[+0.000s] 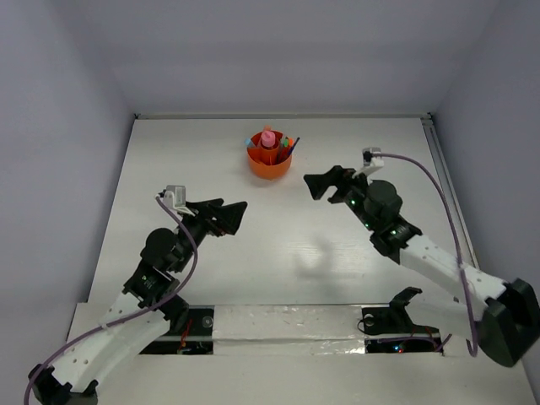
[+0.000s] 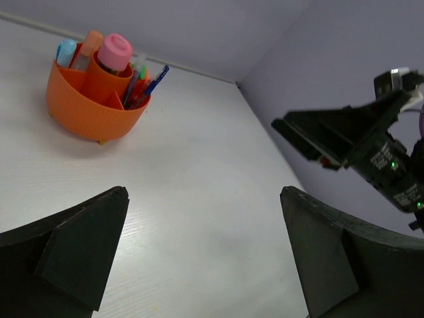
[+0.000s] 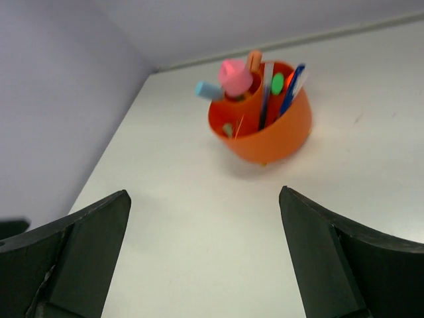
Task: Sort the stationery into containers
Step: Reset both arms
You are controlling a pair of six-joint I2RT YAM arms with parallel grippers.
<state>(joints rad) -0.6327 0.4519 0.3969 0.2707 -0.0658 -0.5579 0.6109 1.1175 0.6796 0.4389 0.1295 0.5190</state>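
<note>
The orange cup (image 1: 269,162) stands at the back middle of the white table, with the stationery standing upright in its compartments. In the left wrist view the cup (image 2: 86,109) holds a pink bottle-like piece (image 2: 116,52), a light-blue marker (image 2: 65,52), a peach marker (image 2: 90,45) and blue and red pens (image 2: 149,85). The right wrist view shows the same cup (image 3: 265,139) and pink piece (image 3: 235,74). My left gripper (image 1: 234,218) (image 2: 204,193) is open and empty, to the cup's near left. My right gripper (image 1: 319,179) (image 3: 204,193) is open and empty, just right of the cup.
Grey walls close the table at the back and on both sides. A rail (image 1: 443,181) runs along the right edge. A taped strip (image 1: 287,325) crosses the near edge between the arm bases. My right gripper (image 2: 311,132) shows in the left wrist view.
</note>
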